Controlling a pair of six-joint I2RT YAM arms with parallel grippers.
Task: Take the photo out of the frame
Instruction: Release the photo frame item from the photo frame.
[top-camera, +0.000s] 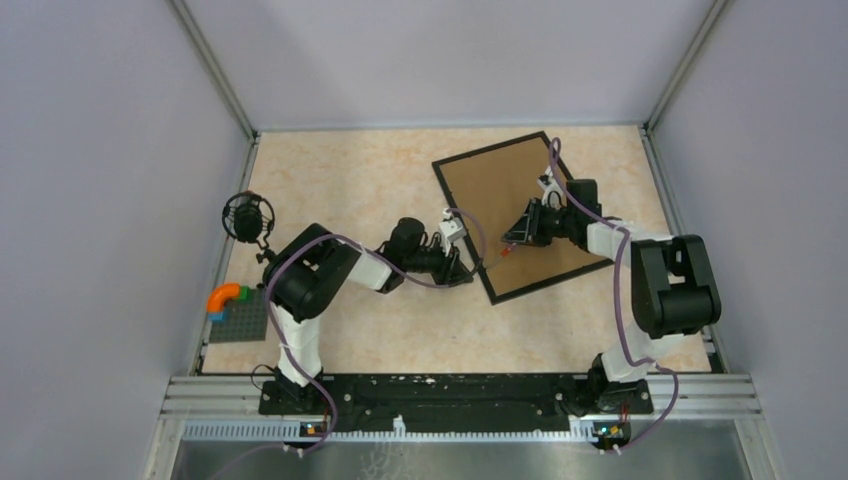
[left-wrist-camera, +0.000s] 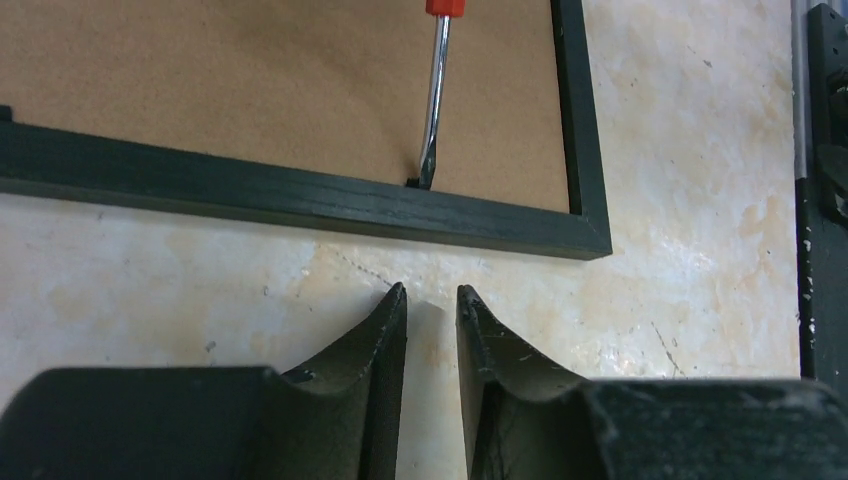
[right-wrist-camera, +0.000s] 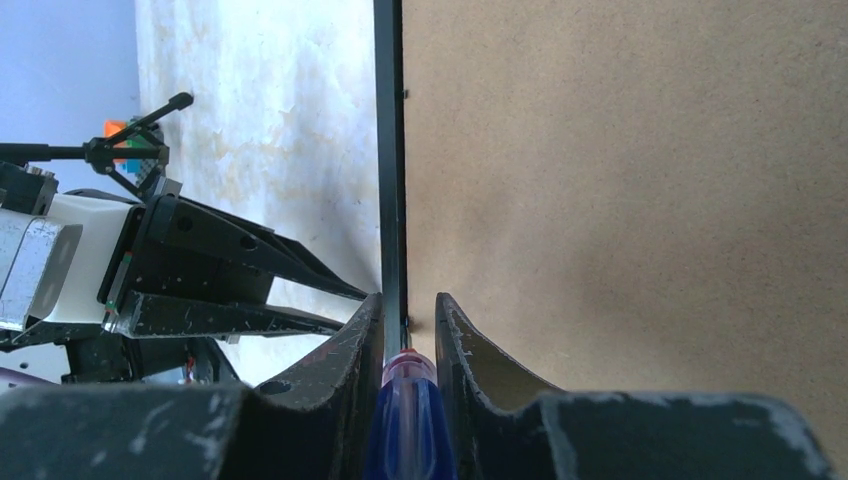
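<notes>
The frame (top-camera: 495, 195) is laid face down on the tabletop (top-camera: 400, 330), toward the far right, with its brown back uppermost. The photo cannot be seen and is judged to be shut in beneath that board. The right hand (right-wrist-camera: 408, 300) is reached across the board and is clamped on the handle of a screwdriver (left-wrist-camera: 434, 100). The screwdriver's tip is set against a small tab (left-wrist-camera: 413, 183) on the inner side of the frame's left rail. The left hand (left-wrist-camera: 432, 292) is held low over bare tabletop just beside that rail, its fingers parted by a narrow gap with nothing between them.

The frame is not pinned by anything visible, so it could be slid or turned by a sideways push on the tab before the tab gives. The tip could be slipped off so small a tab and driven into the board, and the photo beneath could be dented. The handle could be twisted in a two-finger grip under prying load. If the tip were to jump the rail, the left hand could be struck.
</notes>
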